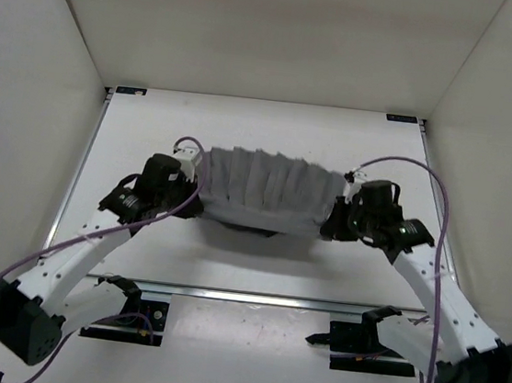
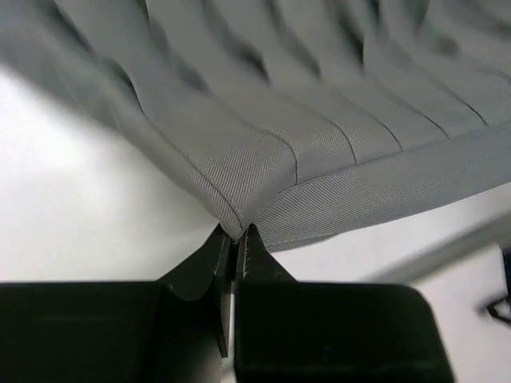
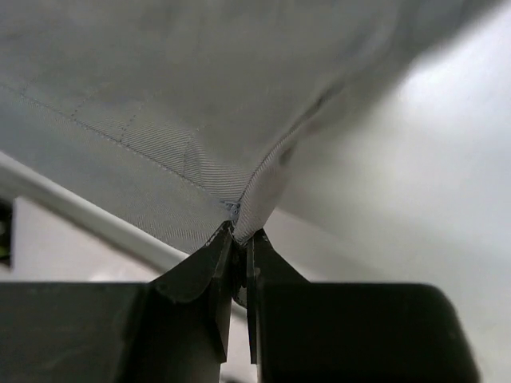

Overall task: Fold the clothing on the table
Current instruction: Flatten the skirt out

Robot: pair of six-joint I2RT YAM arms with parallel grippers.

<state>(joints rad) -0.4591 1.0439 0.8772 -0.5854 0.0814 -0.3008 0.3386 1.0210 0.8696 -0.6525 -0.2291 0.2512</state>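
Observation:
The grey clothing hangs stretched between my two grippers above the white table, creased in pleat-like folds, with a shadow under its lower edge. My left gripper is shut on its left corner; in the left wrist view the corner of the clothing is pinched at the left gripper. My right gripper is shut on the right corner; the right wrist view shows the hemmed corner of the clothing clamped in the right gripper.
White enclosure walls stand on the left, right and back. A metal rail runs across the near table edge, with both arm bases just below it. Purple cables loop from each arm.

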